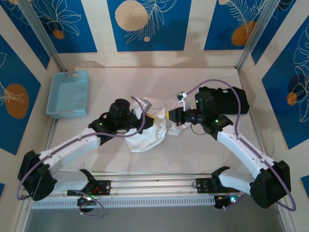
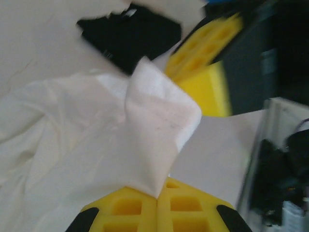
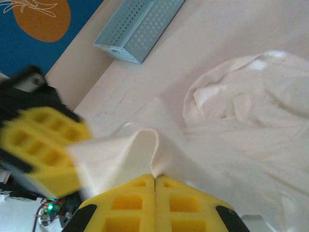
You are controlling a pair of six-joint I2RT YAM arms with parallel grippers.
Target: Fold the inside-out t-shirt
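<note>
Top external view: the white inside-out t-shirt (image 1: pixel 146 133) lies bunched at the middle of the worktop (image 1: pixel 145 79), slightly toward the near edge. The left gripper (image 1: pixel 150 116) and right gripper (image 1: pixel 169 116) meet over its upper part, almost touching each other. A blue basket (image 1: pixel 68 93) sits at the far left corner, and a black folded garment (image 1: pixel 232 99) lies near the right edge, behind the right arm.

Left wrist view: the left gripper (image 2: pixel 158 195) is clenched on a raised fold of the t-shirt (image 2: pixel 72 145), with cloth pinched between its yellow pads. The right gripper's yellow fingers (image 2: pixel 207 92) are just beyond the fold, and the black garment (image 2: pixel 130 34) is behind them.

Right wrist view: the right gripper (image 3: pixel 154 181) is clamped on a peaked edge of the t-shirt (image 3: pixel 251 130). The left gripper's fingers (image 3: pixel 43 150) hold the same cloth just beside it. The basket (image 3: pixel 140 24) stands at the far edge.
</note>
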